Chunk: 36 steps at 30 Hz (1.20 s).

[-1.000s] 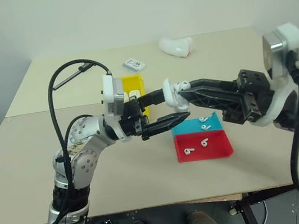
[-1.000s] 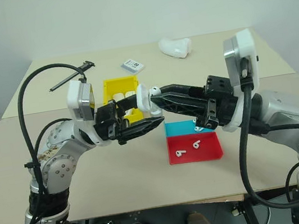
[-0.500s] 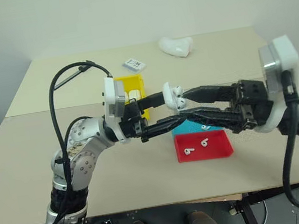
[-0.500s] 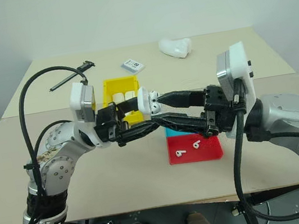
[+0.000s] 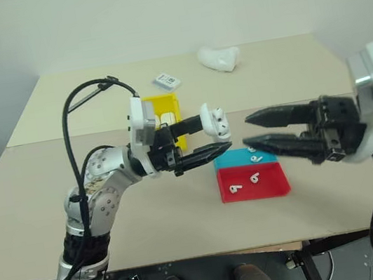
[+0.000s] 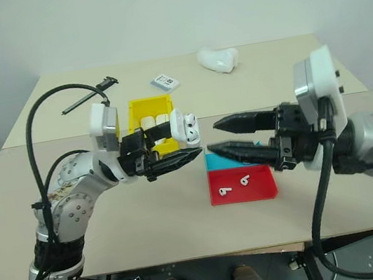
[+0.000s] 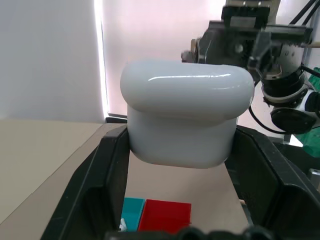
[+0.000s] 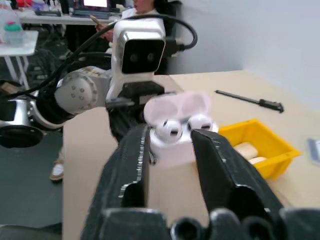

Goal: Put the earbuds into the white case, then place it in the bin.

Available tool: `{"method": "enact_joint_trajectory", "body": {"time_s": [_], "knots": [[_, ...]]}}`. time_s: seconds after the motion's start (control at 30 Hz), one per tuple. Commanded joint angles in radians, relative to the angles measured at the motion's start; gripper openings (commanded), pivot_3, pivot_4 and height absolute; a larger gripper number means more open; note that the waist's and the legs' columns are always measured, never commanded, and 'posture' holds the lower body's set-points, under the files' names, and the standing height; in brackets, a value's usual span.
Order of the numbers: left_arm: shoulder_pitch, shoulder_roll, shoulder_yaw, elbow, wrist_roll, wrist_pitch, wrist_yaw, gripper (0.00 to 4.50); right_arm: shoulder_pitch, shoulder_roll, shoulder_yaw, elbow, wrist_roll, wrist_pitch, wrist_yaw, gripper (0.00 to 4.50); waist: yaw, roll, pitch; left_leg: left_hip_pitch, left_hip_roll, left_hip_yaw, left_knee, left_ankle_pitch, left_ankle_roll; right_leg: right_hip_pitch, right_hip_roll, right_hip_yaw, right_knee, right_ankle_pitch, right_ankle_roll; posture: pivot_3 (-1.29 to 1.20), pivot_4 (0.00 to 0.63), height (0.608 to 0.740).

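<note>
The white case (image 5: 216, 123) hangs above the table with its lid flipped up, and my left gripper (image 5: 214, 134) is shut on its body. Two earbuds (image 8: 172, 129) sit in its wells. The left wrist view shows the case (image 7: 186, 120) wedged between both black fingers (image 7: 100, 185). My right gripper (image 5: 247, 130) points at the case from the right, a short gap away, open and holding nothing. More earbuds (image 5: 252, 149) lie loose in the teal and red trays. Behind my left gripper stands the yellow bin (image 5: 164, 104).
The teal tray (image 5: 265, 150) and red tray (image 5: 272, 185) lie side by side under my right gripper. A lumpy white object (image 5: 219, 57) and a white labelled card (image 5: 167, 80) sit near the far edge. A black pen-like tool (image 6: 87, 95) lies far left. White cylinders rest in the bin.
My right gripper was closed in around the case's open top. It has since spread its fingers and pulled back to the right, clear of the case. The left gripper keeps its hold.
</note>
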Motion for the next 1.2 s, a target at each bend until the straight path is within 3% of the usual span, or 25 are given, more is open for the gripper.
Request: {"method": "enact_joint_trajectory", "body": {"time_s": [0.03,0.1,0.23,0.4,0.6,0.73,0.9,1.03,1.2], "knots": [[-0.035,-0.016,-0.019,0.017,0.023,-0.040,-0.031,2.76,-0.135,-0.008,0.092,0.030,-0.060,0.002,0.000,0.60,0.000,0.000,0.000,0.000,0.000,0.000,0.000,0.000,0.000,0.000,0.000,0.000,0.000,0.000,0.000,0.00,0.150,0.740],[-0.049,-0.027,-0.033,0.036,0.037,-0.055,-0.049,2.76,-0.278,0.015,0.178,0.072,-0.063,0.074,-0.046,0.05,0.000,0.000,0.000,-0.002,0.000,0.000,0.000,0.000,0.000,-0.001,0.000,0.000,-0.001,0.000,0.000,0.00,0.150,0.740],[-0.072,-0.050,-0.053,0.053,0.063,-0.084,-0.066,2.76,-0.524,0.054,0.356,0.116,-0.127,0.224,-0.092,0.05,0.003,0.000,0.000,-0.004,0.000,0.001,0.000,0.000,0.000,-0.004,0.000,0.000,0.000,0.000,0.000,0.00,0.150,0.740],[-0.074,-0.053,-0.043,0.053,0.069,-0.096,-0.071,2.76,-0.587,0.036,0.446,0.111,-0.202,0.284,-0.020,0.05,0.011,0.000,0.000,-0.006,0.000,0.001,0.001,-0.001,0.002,-0.004,-0.002,-0.001,-0.002,0.000,-0.001,0.00,0.150,0.740],[-0.050,-0.041,-0.019,0.026,0.076,-0.091,-0.046,2.76,-0.497,-0.043,0.406,0.085,-0.251,0.257,0.084,0.05,0.013,0.000,0.000,-0.006,0.000,0.000,0.001,-0.002,0.003,-0.003,-0.002,-0.002,-0.002,0.000,0.000,0.00,0.150,0.740],[-0.027,-0.021,0.012,-0.001,0.073,-0.085,-0.013,2.76,-0.411,-0.090,0.312,0.082,-0.244,0.238,0.118,0.05,0.008,0.000,0.000,-0.006,0.000,0.000,0.001,-0.002,0.003,-0.003,-0.002,-0.001,-0.001,0.000,0.000,0.00,0.150,0.740],[0.018,-0.023,0.067,-0.048,0.076,-0.079,0.094,2.76,-0.251,0.021,0.111,0.069,-0.231,0.137,0.018,0.05,0.003,0.000,0.000,-0.005,0.000,0.000,0.001,-0.002,0.003,-0.002,-0.002,0.000,-0.001,0.000,0.000,0.00,0.150,0.740],[0.038,-0.084,0.113,-0.026,0.215,-0.092,0.363,2.76,-0.063,0.091,0.055,0.010,-0.295,0.070,-0.055,0.05,0.008,0.000,0.000,-0.005,0.000,0.000,0.001,-0.002,0.003,-0.001,-0.002,-0.001,-0.001,0.000,0.000,0.00,0.150,0.740],[-0.014,-0.204,0.146,0.109,0.398,-0.097,0.709,2.76,0.000,0.128,0.208,-0.049,-0.465,0.061,-0.178,0.05,0.012,0.000,0.000,-0.004,-0.001,0.000,0.002,-0.002,0.003,-0.001,-0.003,0.000,-0.001,0.001,0.002,0.00,0.150,0.740]]}}
